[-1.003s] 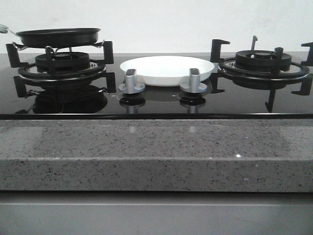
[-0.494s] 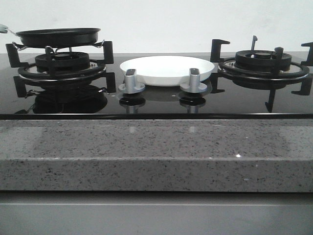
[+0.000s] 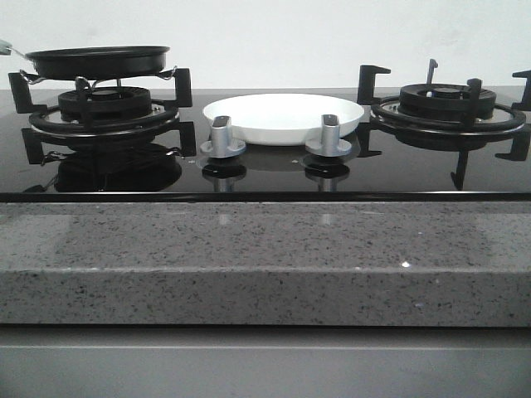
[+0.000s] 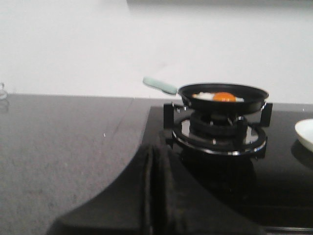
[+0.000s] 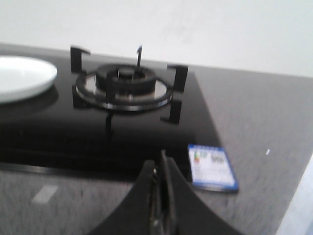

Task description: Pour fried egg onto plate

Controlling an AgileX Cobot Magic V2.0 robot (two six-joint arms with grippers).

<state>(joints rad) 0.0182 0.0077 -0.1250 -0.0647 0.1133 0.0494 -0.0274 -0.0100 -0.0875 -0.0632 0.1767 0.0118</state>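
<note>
The black frying pan (image 3: 98,61) sits on the left burner, its pale handle (image 4: 160,84) pointing away to the left. In the left wrist view the fried egg (image 4: 218,97) lies in the pan (image 4: 223,96), yolk up. The white plate (image 3: 283,116) rests on the hob between the burners, behind the two knobs; its edge shows in the left wrist view (image 4: 305,133) and the right wrist view (image 5: 22,77). My left gripper (image 4: 150,152) is shut and empty, short of the pan. My right gripper (image 5: 160,164) is shut and empty, near the right burner. Neither gripper shows in the front view.
Two silver knobs (image 3: 222,138) (image 3: 328,138) stand in front of the plate. The right burner (image 3: 448,108) has raised black pan supports. A blue-edged label (image 5: 212,166) sits on the hob's corner. A grey speckled counter (image 3: 265,261) runs along the front.
</note>
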